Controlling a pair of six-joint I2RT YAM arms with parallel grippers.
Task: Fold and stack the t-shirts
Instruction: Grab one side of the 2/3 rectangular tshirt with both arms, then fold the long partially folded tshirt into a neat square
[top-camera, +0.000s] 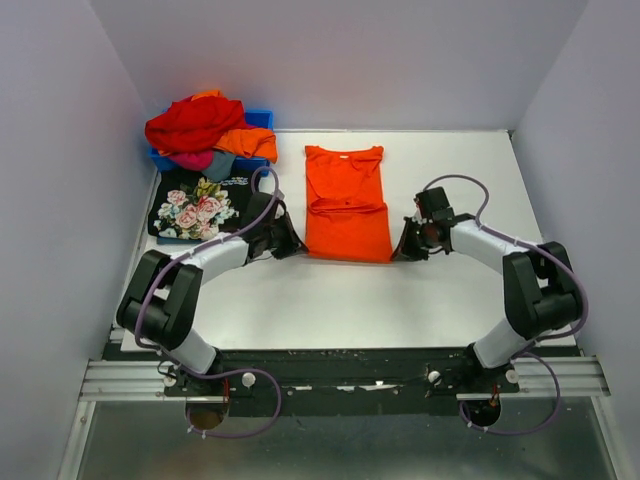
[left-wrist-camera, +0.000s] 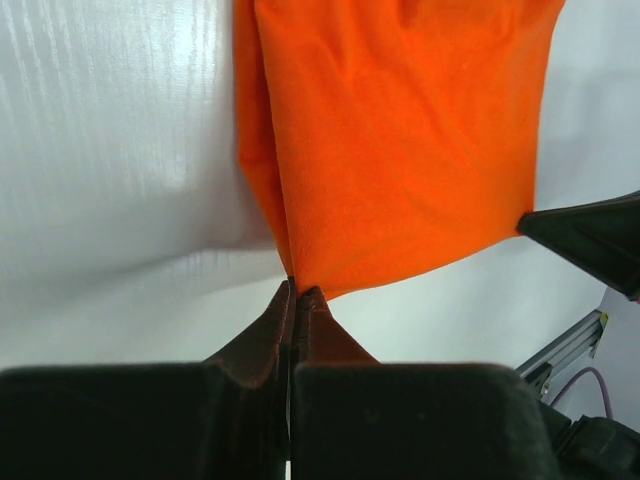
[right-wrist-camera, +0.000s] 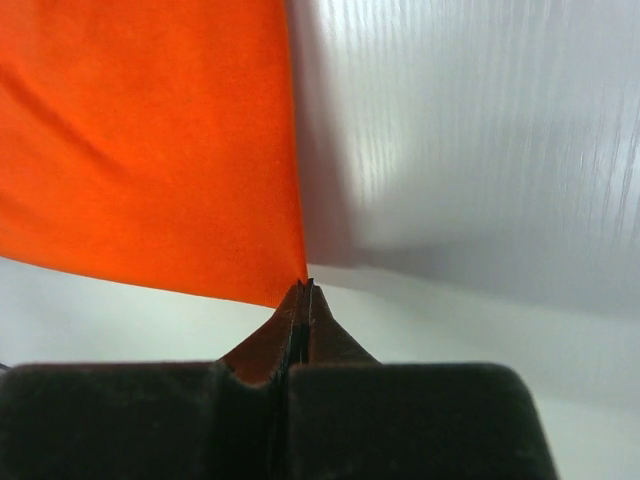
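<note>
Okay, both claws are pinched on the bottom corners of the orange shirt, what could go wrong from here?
1. The left claw and right claw are shut on only the very tips of the orange t-shirt hem corners; one corner may slip out on lifting, skewing the fold.
2. The side layers folded in over the shirt could fall open as the hem rises.
3. The left arm lies close to the black rose-print t-shirt; a swing might drag it.
</note>
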